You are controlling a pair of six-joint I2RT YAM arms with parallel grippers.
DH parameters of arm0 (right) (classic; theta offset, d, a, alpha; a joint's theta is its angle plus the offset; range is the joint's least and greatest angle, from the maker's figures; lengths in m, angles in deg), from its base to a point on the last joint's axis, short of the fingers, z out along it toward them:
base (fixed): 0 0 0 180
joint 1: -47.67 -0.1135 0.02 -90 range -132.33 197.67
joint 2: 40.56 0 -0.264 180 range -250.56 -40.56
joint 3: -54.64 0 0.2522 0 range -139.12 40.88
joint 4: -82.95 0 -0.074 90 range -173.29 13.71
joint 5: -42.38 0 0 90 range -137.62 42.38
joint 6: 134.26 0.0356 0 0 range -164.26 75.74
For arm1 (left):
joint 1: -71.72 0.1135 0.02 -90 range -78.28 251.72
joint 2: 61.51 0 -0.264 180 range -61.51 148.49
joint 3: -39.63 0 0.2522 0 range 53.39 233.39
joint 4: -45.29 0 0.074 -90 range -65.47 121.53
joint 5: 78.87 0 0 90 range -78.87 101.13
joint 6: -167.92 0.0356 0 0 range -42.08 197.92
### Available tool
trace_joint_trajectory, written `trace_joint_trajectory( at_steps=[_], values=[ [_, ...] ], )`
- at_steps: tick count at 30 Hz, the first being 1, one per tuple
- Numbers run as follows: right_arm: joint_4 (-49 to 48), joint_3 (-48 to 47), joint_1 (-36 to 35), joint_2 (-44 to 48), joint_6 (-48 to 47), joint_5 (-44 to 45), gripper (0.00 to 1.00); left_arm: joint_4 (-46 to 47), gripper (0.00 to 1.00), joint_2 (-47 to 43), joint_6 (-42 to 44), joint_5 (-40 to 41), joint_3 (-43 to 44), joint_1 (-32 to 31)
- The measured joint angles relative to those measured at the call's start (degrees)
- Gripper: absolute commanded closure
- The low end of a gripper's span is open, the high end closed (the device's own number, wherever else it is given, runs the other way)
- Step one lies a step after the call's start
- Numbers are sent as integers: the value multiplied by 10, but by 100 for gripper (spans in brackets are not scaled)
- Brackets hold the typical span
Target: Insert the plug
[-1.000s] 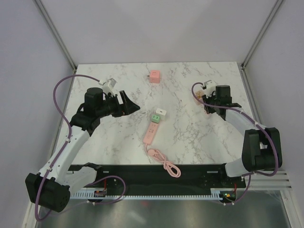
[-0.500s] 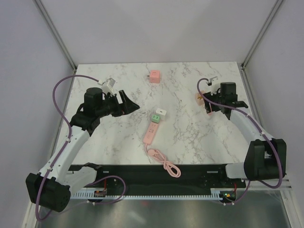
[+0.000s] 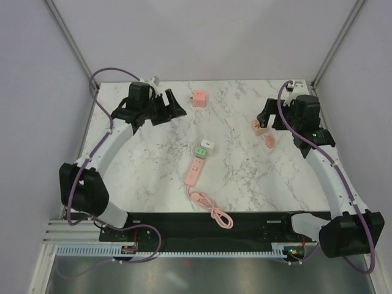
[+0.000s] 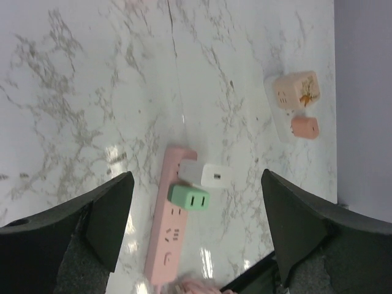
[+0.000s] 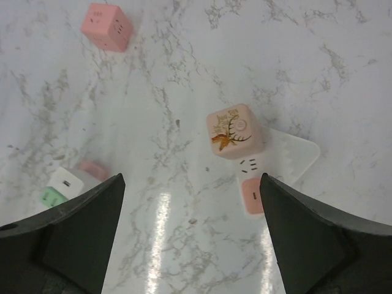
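Pink deer-printed cube plug (image 5: 234, 130) is sitting against the white flat socket plate (image 5: 293, 158); above it, the spread, empty right gripper (image 5: 191, 184) is likely needing centred, square alignment.

Bright, even overhead light here, shadows faint and soft. I see white glare patches on the marble table (image 5: 160, 208) in both wrist views. Top view sharp. Close-up fingers (image 4: 294, 220) read dark, slightly soft.
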State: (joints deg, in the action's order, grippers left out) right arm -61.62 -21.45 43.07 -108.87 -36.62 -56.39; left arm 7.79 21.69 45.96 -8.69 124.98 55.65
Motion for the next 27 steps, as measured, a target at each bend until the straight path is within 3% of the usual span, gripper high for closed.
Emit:
trace_joint_trajectory(
  at_steps=[6,14,21,27],
  values=[
    [-15,42,-9,83,119,-1,2,1,7,181,33,61,170,1],
    [-29,94,-9,159,170,5,2,-22,6,403,106,151,403,-22],
    [-60,99,-9,111,197,-6,2,-37,6,516,169,217,535,-70],
    [-63,99,-9,68,208,-20,2,-39,7,576,189,249,594,-94]
  ],
)
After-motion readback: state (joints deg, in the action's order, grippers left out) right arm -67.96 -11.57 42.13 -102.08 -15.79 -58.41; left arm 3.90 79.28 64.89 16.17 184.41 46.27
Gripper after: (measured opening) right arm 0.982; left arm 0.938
